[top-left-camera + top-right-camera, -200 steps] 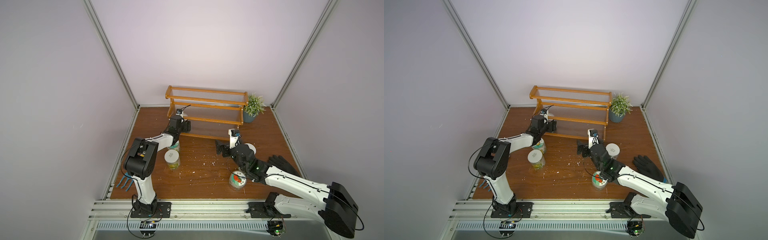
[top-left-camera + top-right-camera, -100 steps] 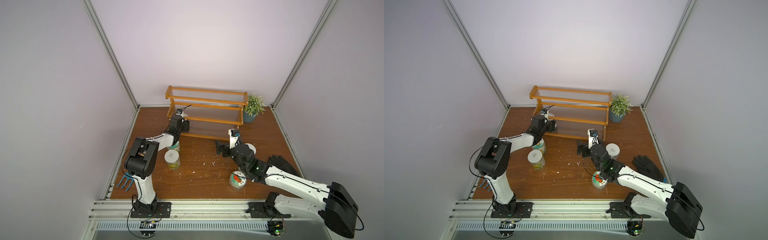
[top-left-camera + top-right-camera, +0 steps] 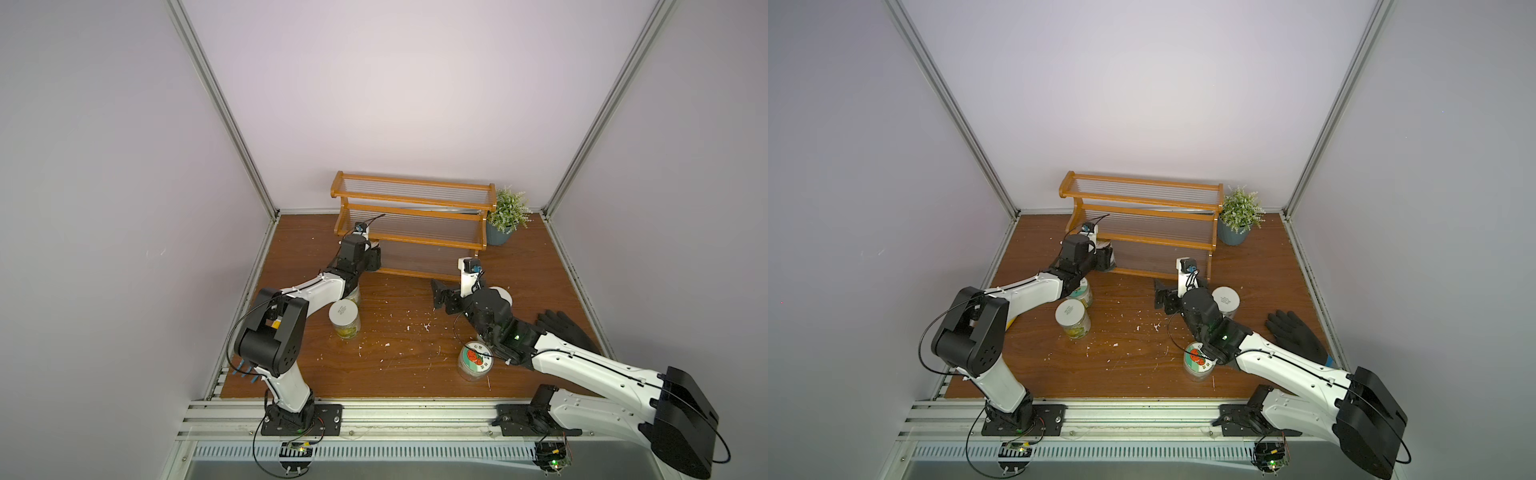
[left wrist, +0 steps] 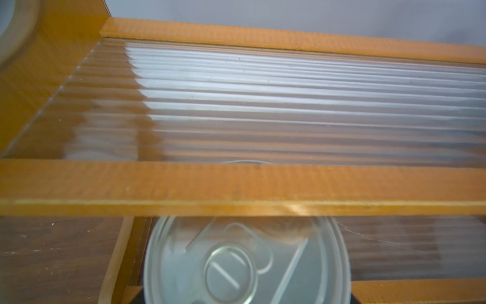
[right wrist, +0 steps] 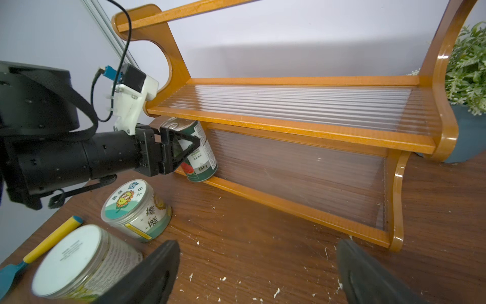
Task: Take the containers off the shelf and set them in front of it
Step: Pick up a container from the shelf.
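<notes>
On the lowest tier of the shelf [image 5: 289, 123], at its left end, the green-labelled can [image 5: 203, 160] leans, clamped in the left pincer [image 5: 188, 146], whose jaws have just closed. The pickup looks made, and lifting it out comes next. Its pull-tab lid is unopened. The right pincer [image 5: 256, 252] hangs wide apart over the tabletop [image 5: 263, 223]. In front, the white-lidded jar [image 5: 79, 260] holds yellow-green bits.

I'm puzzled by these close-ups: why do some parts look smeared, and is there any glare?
Left wrist view: the can lid looks soft, and the shelf shows glare along its ribbed panel. Right wrist view: the nearest white-lidded jar is blurred, and a bright highlight sits on the shelf's glossy end post. Both top views: sharp, evenly lit, faint shadows.
</notes>
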Controlling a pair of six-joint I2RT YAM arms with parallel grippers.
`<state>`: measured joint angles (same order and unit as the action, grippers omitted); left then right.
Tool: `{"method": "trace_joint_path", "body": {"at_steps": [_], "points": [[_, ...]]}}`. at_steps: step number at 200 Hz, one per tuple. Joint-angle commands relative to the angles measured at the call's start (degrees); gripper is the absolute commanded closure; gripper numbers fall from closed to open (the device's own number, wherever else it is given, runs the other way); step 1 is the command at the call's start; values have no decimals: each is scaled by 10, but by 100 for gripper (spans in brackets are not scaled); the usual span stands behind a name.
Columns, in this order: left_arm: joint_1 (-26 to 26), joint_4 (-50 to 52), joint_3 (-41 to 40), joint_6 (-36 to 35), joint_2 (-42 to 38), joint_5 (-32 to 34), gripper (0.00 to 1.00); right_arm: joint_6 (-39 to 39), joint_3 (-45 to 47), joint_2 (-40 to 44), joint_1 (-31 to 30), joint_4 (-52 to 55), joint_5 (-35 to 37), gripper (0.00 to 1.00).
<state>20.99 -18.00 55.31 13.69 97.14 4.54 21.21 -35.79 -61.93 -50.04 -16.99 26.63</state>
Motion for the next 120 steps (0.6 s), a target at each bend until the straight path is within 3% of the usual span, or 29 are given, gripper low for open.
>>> {"method": "trace_joint_path", "body": {"at_steps": [1, 68, 120], "points": [[16, -10, -9, 16, -28, 0, 65, -5, -19, 21, 2, -9, 2, 1], [62, 11, -45, 14, -108, 12, 66, -2, -9, 44, 2, 6, 1, 1], [100, 65, -99, 17, -237, 22, 66, -3, -9, 49, -1, 11, -3, 1]]}}
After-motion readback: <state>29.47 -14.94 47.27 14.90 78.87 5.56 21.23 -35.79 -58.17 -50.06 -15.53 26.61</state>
